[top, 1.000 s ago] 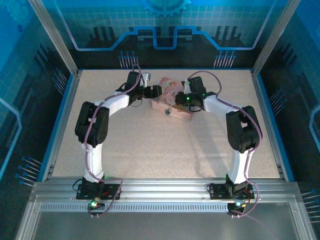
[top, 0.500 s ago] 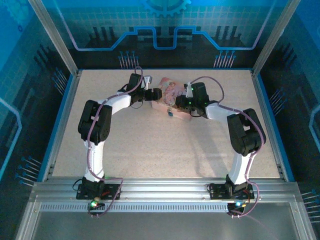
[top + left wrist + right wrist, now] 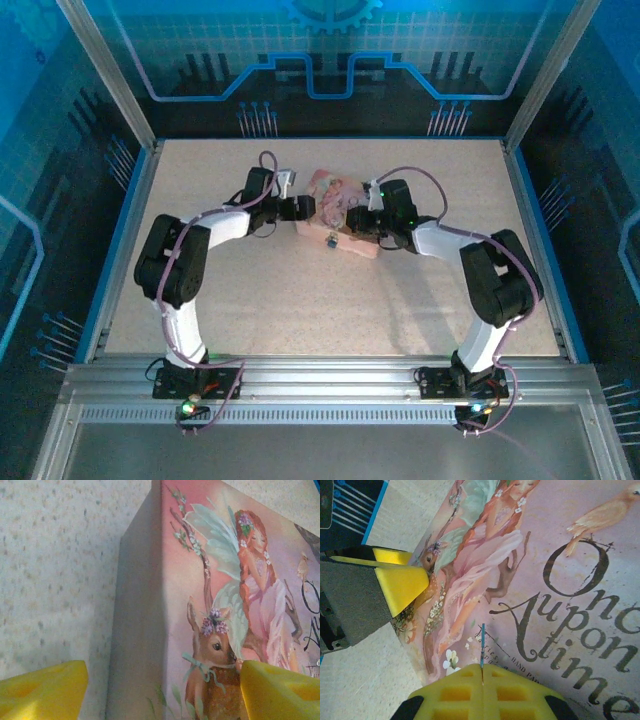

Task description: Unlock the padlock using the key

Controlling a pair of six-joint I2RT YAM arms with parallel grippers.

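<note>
**Pink tin** [image 3: 352,244]: rectangular box. The lid is printed with a winged fairy, a fawn, a small bird and large script lettering. It rests on the speckled table [image 3: 300,300], and an arm reaches in to each end of it.

**Padlock** [image 3: 330,240]: tiny, with a dark bluish body. It sits against the tin's near wall, roughly midway along it. It is too small to tell how the shackle stands.

**Key** [image 3: 482,645]: thin bluish sliver. Its base is pinched in the right gripper. Its tip projects over the tin's lid, across the small print beside the script lettering.

**Right gripper** [image 3: 482,694]: at the tin's right end, over the lid. Its yellow foam pads are pressed together, clamping the key between them.

**Left gripper** [image 3: 161,692]: at the tin's left end, straddling the short top edge of the tin.
- The jaws are spread wide and grasp nothing.
- One pad stands outside the tin's side wall, with bare table showing between pad and wall.
- The other pad is over the lid beside the fawn. Whether it touches the lid cannot be told.
- In the right wrist view, one fingertip [image 3: 402,582] lies at the lid's edge by the fawn.
</note>
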